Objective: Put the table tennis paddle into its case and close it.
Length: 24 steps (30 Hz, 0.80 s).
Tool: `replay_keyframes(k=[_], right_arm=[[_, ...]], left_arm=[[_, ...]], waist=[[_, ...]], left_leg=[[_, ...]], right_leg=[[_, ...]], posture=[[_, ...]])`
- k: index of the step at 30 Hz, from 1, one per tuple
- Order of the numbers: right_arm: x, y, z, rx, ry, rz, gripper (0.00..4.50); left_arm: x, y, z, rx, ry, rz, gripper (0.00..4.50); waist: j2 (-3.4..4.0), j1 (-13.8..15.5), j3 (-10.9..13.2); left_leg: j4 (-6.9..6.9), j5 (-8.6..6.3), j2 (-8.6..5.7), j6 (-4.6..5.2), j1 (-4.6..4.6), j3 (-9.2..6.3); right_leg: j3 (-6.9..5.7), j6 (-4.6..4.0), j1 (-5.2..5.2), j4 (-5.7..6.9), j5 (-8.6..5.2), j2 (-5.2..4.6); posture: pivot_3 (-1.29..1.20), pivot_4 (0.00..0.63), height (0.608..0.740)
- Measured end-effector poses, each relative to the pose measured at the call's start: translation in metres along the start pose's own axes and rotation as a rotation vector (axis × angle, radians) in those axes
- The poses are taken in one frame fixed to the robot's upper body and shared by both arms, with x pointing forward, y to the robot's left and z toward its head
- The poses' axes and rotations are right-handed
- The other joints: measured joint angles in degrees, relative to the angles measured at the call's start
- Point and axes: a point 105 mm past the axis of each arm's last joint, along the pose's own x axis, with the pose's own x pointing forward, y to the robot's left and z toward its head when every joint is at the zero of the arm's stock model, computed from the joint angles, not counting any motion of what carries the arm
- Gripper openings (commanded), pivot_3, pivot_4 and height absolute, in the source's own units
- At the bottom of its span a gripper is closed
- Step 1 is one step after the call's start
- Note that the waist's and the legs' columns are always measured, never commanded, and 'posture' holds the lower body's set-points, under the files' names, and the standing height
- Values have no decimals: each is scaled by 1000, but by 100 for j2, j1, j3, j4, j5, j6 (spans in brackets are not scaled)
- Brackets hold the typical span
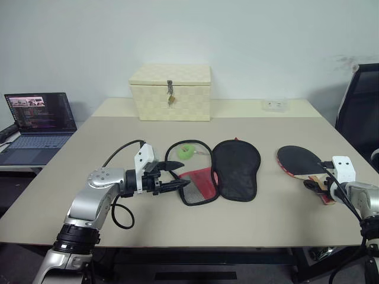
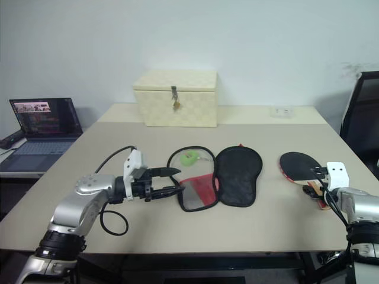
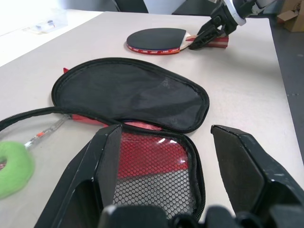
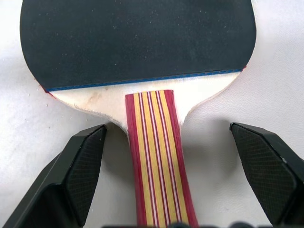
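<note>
Wooden paddle handle (image 4: 159, 156) between right gripper (image 4: 175, 175) fingers

Bright, even light — soft shadows, sharp focus

An office is suggested by an open laptop (image 1: 40, 118), a black swivel chair (image 1: 361, 112), and a plain beige tabletop (image 1: 118, 127).

Left pincer (image 1: 180, 178) points level toward the right, fingers apart; right pincer (image 4: 166, 156) tilts downward, spread wide.
</note>
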Motion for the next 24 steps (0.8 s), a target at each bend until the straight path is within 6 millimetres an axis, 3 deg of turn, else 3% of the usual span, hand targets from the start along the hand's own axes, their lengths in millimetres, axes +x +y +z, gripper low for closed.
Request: replay_keyframes(k=[3,10,15,21,24], right_arm=[[4,6,3,8,-12,10,3596],[8,15,6,10,-20,8,1205],[2,27,17,-9,-34,-3,1083],[-37,97,75,-42,-229,135,1083],[-52,136,86,-22,-282,217,1083]], left_arm=[[0,0,0,0,0,0,3253],[0,-1,-1,-2,2,3,3253],[-4,-1,-7,-18,8,33,3253],[-14,-1,-12,-27,16,78,3253],[-17,-1,-15,-34,25,91,3253]], waist=[[0,-34,0],[0,-48,0],[11,-63,7],[19,-111,12],[18,-99,11]], left_leg=[[0,0,1,0,2,1],[1,0,1,0,4,2],[-3,0,3,0,-1,7],[-10,0,16,0,-5,-6],[-9,0,16,0,-6,-17]], right_leg=[[1,0,0,3,0,2],[3,0,2,5,0,2],[11,-1,-11,11,0,1],[4,-15,-22,23,-8,-3],[4,-18,-21,27,-10,-3]], posture=[[0,150,740],[0,150,740],[0,150,740],[0,150,740],[0,150,740]])
